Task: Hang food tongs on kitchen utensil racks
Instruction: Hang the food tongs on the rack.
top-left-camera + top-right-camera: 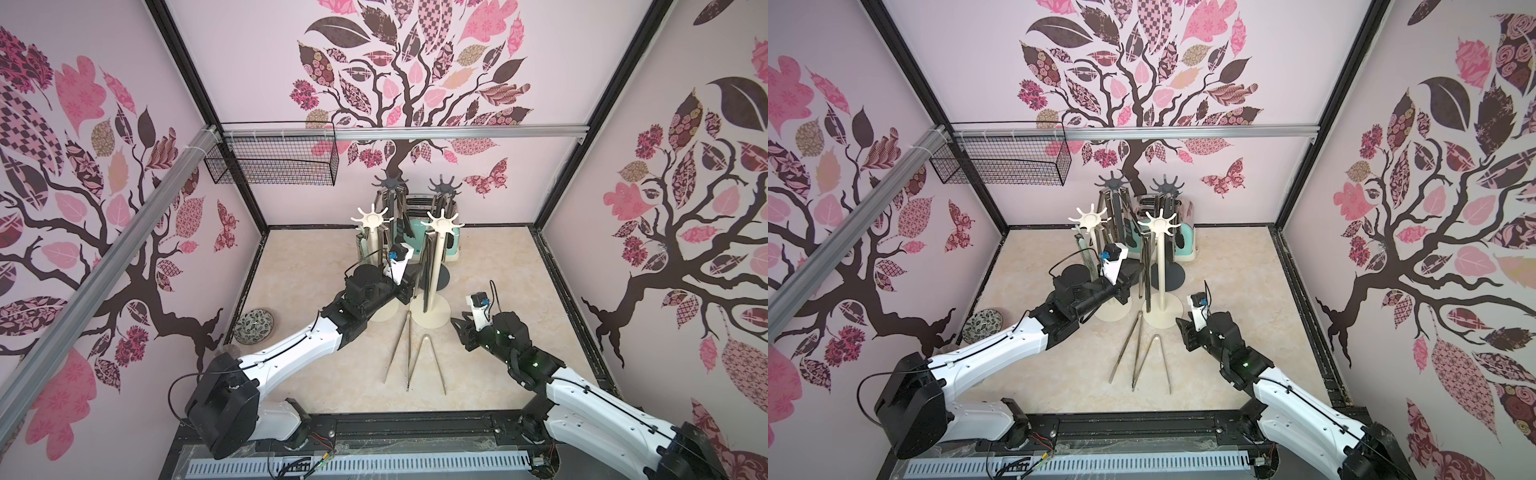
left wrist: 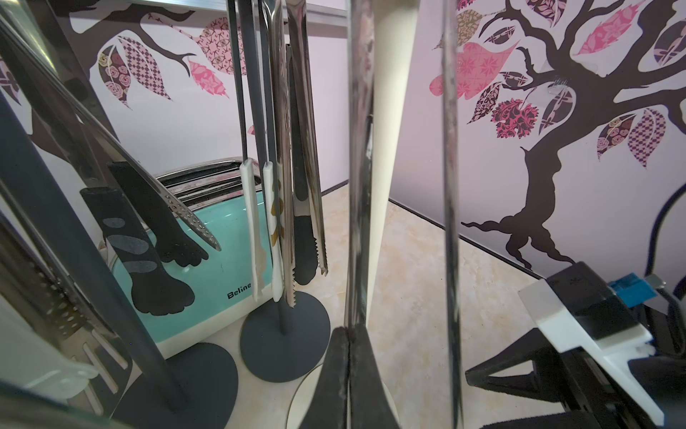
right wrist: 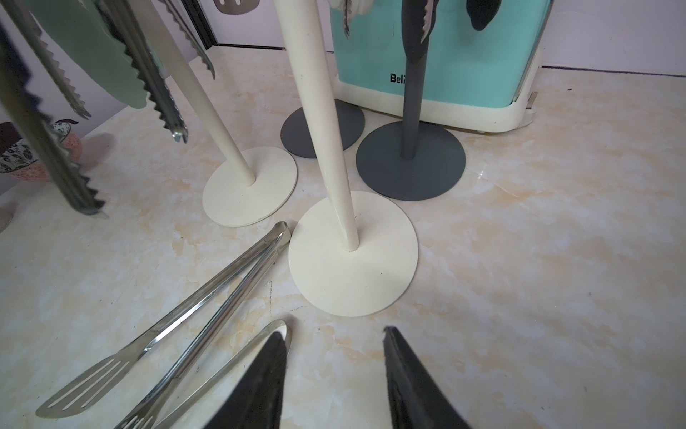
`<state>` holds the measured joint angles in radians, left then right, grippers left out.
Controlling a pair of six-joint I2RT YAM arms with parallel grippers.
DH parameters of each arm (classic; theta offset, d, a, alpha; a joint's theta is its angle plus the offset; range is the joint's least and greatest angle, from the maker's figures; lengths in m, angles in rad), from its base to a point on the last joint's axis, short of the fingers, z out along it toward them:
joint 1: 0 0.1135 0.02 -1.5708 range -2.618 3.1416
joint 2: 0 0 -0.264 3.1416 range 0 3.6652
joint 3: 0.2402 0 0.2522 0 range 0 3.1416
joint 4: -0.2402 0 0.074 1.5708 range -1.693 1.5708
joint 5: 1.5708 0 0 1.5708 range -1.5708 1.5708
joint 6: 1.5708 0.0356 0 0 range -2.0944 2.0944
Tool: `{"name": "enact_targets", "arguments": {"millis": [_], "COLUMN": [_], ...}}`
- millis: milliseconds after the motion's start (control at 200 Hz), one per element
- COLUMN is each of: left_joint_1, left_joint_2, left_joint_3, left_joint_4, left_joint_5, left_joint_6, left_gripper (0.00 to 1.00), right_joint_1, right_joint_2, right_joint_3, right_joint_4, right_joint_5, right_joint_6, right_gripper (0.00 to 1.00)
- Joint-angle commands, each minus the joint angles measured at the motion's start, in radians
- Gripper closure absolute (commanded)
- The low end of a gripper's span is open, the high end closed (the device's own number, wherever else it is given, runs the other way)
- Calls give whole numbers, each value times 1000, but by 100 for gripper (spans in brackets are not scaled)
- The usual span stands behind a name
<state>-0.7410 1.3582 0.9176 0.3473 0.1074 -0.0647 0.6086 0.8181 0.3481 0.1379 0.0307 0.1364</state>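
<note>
The left gripper [image 2: 349, 332] is clamped on one arm of the serrated steel tongs [image 2: 359, 185], upright against the near cream rack [image 2: 389, 148]. Release is best delayed until the bend is seated on a hook. The right gripper [image 3: 332, 330] is seen open beside slotted tongs [image 3: 193, 297] lying on the tabletop

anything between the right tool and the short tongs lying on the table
Nothing visible does. The right tool hangs open close by the bend of the short tongs, only bare tabletop around it. The longer tongs lie alongside and the cream rack base sits beyond, neither in the path.
</note>
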Motion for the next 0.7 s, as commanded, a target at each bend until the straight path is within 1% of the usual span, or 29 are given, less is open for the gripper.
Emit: {"name": "enact_targets", "arguments": {"millis": [0,485,695], "left_joint_1": [2,2,2], "left_joint_2": [26,45,41], "left_joint_3": [16,26,23], "left_joint_4": [-43,-38,-39], "left_joint_5": [23,29,31], "left_joint_6": [-6,-9,-12], "left_gripper": [99,89,85], "right_joint_1": [4,4,4], "right_joint_2": [2,8,7], "right_joint_3": [-5,-11,-13], "right_joint_4": [0,6,6], "right_joint_5": [6,8,8], "right_joint_6": [-8,-13,-14], "right_gripper": [54,54,54]}}
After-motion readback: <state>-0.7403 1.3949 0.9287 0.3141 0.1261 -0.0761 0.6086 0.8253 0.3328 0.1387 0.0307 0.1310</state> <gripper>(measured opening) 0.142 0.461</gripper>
